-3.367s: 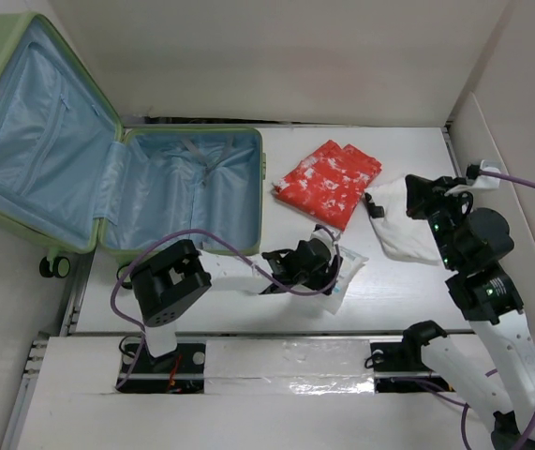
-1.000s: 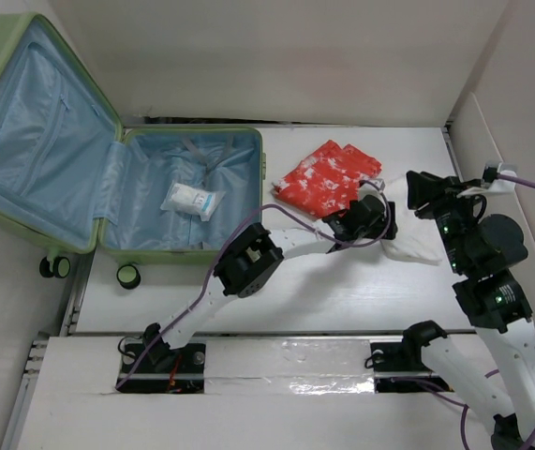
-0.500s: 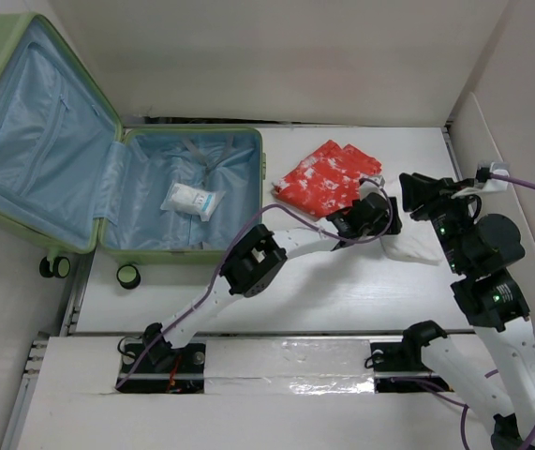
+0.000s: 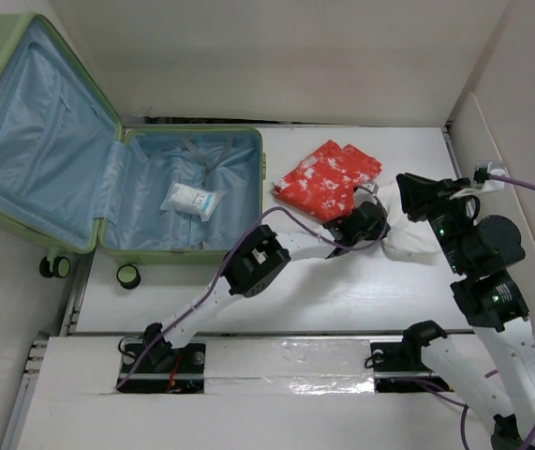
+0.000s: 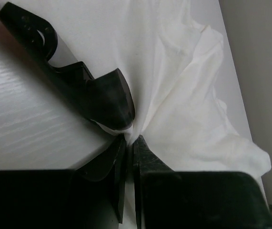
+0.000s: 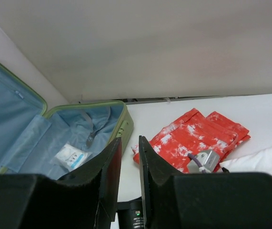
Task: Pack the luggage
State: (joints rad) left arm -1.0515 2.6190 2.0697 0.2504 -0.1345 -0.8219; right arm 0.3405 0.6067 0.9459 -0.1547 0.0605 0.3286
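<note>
The luggage (image 4: 257,178) lies open at the left, a light green shell with pale blue lining and its lid (image 4: 33,131) leaning back; its rim (image 6: 126,126) also shows in the right wrist view. A white packet (image 4: 192,200) (image 6: 70,155) rests inside. A white cloth (image 4: 419,240) (image 5: 183,71) lies at the right. My left gripper (image 4: 372,221) (image 5: 130,138) is shut on a bunched fold at its edge, beside a black piece (image 5: 97,93) on the cloth. My right gripper (image 4: 415,197) (image 6: 128,140) hovers above the cloth, jaws narrowly open and holding nothing.
A folded red and white garment (image 4: 328,178) (image 6: 193,138) lies between the luggage and the white cloth. The suitcase wheels (image 4: 54,267) (image 4: 128,276) sit at its near edge. A side wall (image 4: 497,131) rises close behind the right arm.
The left gripper has closed on the white cloth's edge and drawn it slightly leftward. The right gripper's jaws have narrowed and it shifted a little left. Earlier, the white packet went into the luggage.
</note>
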